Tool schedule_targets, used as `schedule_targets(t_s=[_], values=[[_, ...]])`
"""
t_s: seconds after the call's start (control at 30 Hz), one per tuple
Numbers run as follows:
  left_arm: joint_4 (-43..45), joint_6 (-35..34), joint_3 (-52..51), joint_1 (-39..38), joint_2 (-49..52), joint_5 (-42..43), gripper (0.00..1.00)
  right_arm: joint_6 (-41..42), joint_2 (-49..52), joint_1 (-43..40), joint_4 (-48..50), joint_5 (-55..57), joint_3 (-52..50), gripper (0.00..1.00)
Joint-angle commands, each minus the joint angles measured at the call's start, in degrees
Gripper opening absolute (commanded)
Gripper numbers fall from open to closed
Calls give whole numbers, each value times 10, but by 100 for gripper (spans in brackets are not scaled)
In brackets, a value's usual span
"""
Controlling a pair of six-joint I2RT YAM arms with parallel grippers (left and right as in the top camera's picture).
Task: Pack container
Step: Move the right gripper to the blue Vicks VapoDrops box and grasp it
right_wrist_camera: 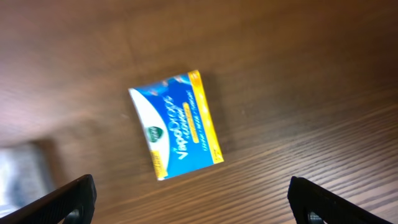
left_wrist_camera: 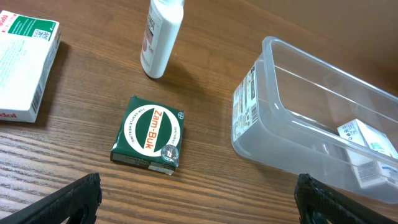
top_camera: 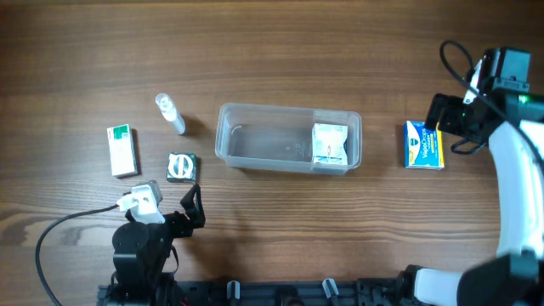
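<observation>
Over at the right side of the table, the right gripper hangs wide open and empty above a blue and yellow box, which lies flat on the wood, skewed against the line between the fingers. The step in hand looks like picking up this box, and doing it well probably means turning the wrist until the fingers square up with the box's long edges, centring over it, then coming straight down and closing across the narrow width so it lifts level and does not pivot. The wrist view is blurred, so fine alignment is better judged from above. The container sits in the middle of the table, well apart from the box and to its left, with one white box already lying at its right end; the bare left part is the likelier place to set the next item. The left gripper is also open and holds nothing, low near a green square box, with a small bottle and a white and green box beyond it.
</observation>
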Motion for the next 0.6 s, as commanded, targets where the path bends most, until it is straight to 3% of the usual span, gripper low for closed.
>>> schedule_targets(t_s=[0.0, 0.2, 0.57], values=[[2, -3, -2, 3, -3, 7, 100, -47, 69, -8, -6, -27, -9, 100], [2, -3, -2, 3, -3, 7, 100, -84, 166, -5, 5, -52, -9, 99], [2, -3, -2, 3, -3, 7, 100, -95, 236, 6, 43, 5, -10, 99]])
